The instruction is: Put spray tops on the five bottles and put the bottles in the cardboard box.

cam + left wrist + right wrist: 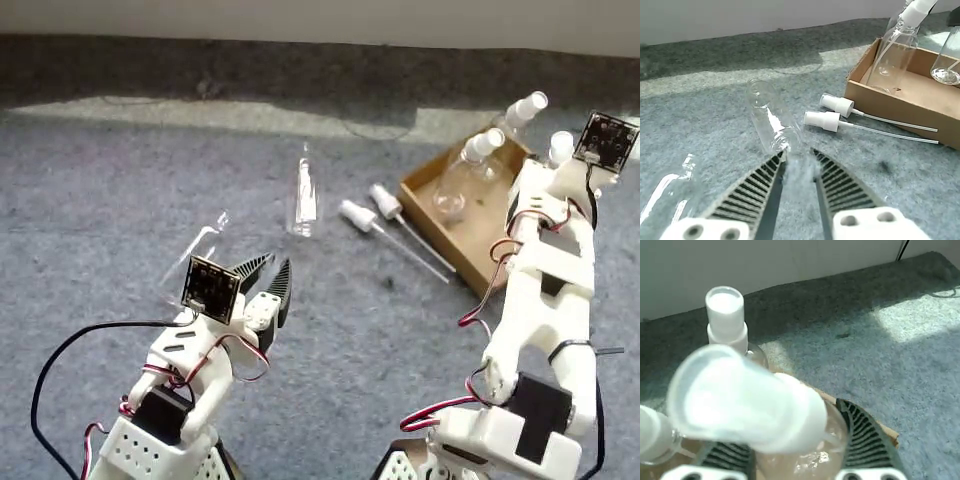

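gripping capped bottle [747,400] w/ right end effector [790,440]; bottle base cut off.

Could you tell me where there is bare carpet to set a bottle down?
Bare: between the arms, nearer than the spray tops; and left of the leftmost bottle. Crowded: around the box, where the right gripper holds a bottle.
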{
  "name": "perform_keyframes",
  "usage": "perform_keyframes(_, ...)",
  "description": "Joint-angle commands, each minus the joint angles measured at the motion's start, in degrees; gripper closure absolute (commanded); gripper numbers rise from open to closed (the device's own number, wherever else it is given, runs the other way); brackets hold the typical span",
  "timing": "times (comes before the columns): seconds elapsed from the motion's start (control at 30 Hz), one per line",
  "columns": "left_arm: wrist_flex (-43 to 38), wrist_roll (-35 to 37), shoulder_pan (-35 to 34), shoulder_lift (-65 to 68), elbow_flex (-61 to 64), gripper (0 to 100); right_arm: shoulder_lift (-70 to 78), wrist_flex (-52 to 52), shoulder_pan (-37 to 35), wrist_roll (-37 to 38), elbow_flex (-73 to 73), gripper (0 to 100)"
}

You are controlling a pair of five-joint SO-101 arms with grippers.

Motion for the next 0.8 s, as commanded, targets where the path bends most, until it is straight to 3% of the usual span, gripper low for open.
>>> perform_keyframes(0.0,0.0,-0.4,-0.5,-0.5,1.1,95,1.4,-1.9,0.7,-0.6,-6.8,92.8)
perform_keyframes(0.3,0.0,-0.5,-0.4,-0.3,1.1,95,9.8,-2.1,0.7,-0.8,-13.1,92.8)
perform_keyframes(0.47,0.0,-0.5,-0.4,-0.3,1.1,95,14.3,-2.1,1.9,-8.3,-17.2,92.8)
perform_keyframes(0.77,0.0,-0.5,-0.3,-0.3,1.1,95,19.3,-2.0,1.9,-8.6,-21.6,92.9)
